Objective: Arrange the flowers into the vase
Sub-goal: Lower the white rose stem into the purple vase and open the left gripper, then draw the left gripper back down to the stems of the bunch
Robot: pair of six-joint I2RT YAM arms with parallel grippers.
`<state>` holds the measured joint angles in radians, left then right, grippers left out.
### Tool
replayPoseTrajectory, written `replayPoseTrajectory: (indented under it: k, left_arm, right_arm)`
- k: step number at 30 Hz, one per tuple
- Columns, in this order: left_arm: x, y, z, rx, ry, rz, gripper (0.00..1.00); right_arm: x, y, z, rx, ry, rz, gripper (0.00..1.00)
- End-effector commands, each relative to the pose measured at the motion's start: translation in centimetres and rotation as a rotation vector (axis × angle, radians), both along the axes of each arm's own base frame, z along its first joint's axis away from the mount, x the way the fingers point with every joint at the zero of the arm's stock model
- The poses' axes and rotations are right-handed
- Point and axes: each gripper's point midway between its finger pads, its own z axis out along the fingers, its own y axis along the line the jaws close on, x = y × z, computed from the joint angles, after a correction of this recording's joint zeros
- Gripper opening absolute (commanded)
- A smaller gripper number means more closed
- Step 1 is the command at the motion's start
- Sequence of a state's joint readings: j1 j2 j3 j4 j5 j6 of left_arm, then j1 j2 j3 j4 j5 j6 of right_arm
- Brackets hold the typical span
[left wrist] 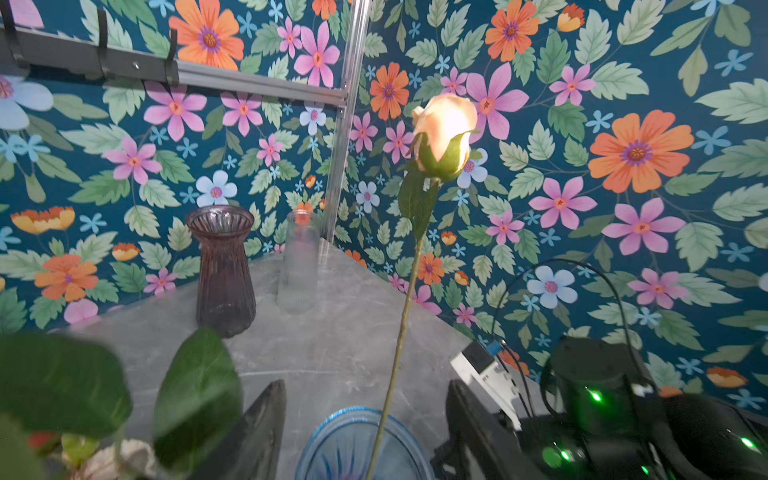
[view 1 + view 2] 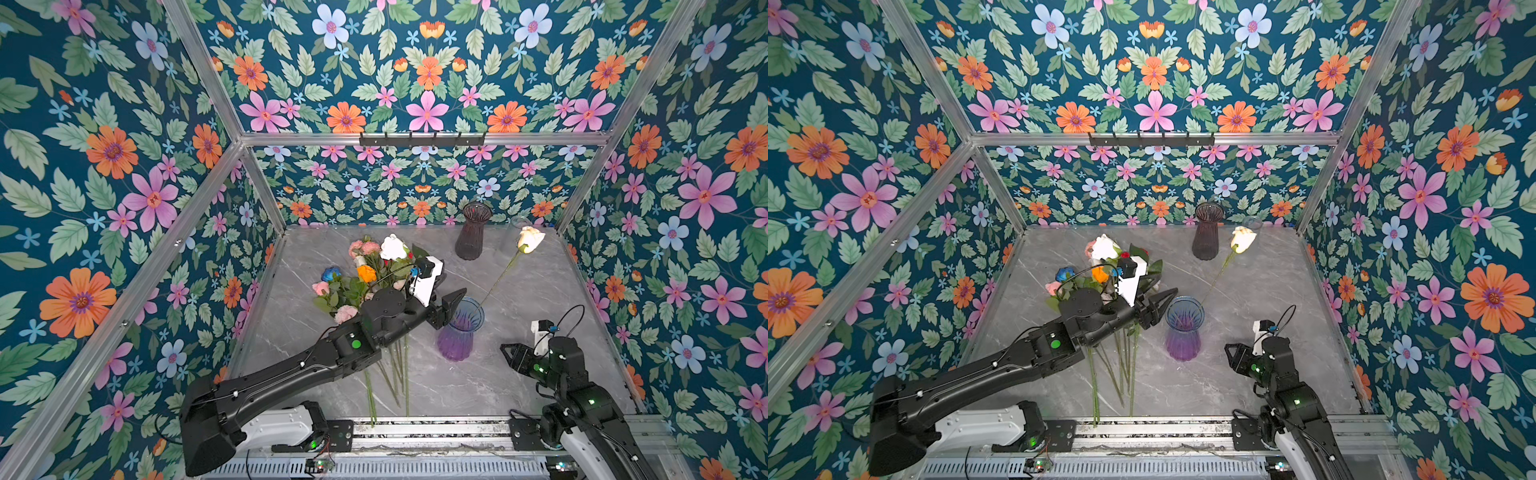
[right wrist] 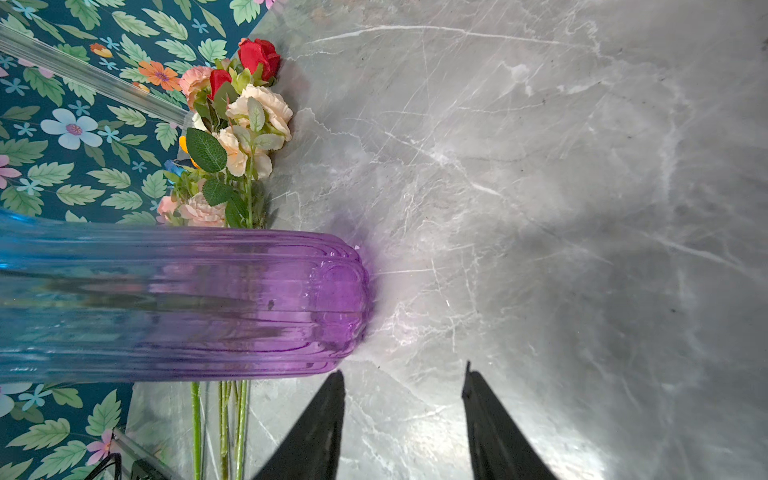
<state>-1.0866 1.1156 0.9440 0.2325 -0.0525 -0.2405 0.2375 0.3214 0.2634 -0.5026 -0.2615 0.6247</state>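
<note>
The vase (image 2: pixel 455 345) (image 2: pixel 1183 340) is blue at the rim and purple at the base, and stands mid-table. One cream rose (image 2: pixel 531 239) (image 1: pixel 444 133) stands in it, its stem leaning to the back right. My left gripper (image 2: pixel 455 309) (image 1: pixel 368 419) hovers at the vase's rim, open, with the stem standing free beyond its fingertips. The other flowers (image 2: pixel 365 274) (image 3: pixel 237 124) lie in a bunch on the table to the vase's left, partly under the left arm. My right gripper (image 2: pixel 508 353) (image 3: pixel 403 386) is open and empty, low beside the vase's base (image 3: pixel 187 303).
A dark maroon vase (image 2: pixel 473 232) (image 1: pixel 224 270) and a clear glass (image 2: pixel 519 224) (image 1: pixel 299 262) stand at the back of the grey marble table (image 2: pixel 540 299). A black hook rail (image 2: pixel 422 139) hangs on the back wall. Flowered walls close in three sides.
</note>
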Motion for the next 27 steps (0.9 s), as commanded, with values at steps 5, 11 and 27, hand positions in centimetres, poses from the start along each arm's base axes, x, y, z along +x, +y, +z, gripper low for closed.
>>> replayPoseTrajectory:
  k: [5,11,27]
  left_arm:
    - [-1.0,5.7,-3.4,-0.004,0.097,0.108,0.62]
    - [-0.4,9.9,-7.2,-0.03,0.141,0.264,0.59]
    - [7.4,12.0,-24.6,0.357,0.572,0.432,0.27]
  right_arm:
    - [0.5,0.2,0.6,0.004,-0.027,0.006,0.48]
    - [0.6,0.3,0.5,0.003,-0.014,0.011,0.48]
    - [0.5,0.2,0.5,0.004,-0.022,0.008,0.48]
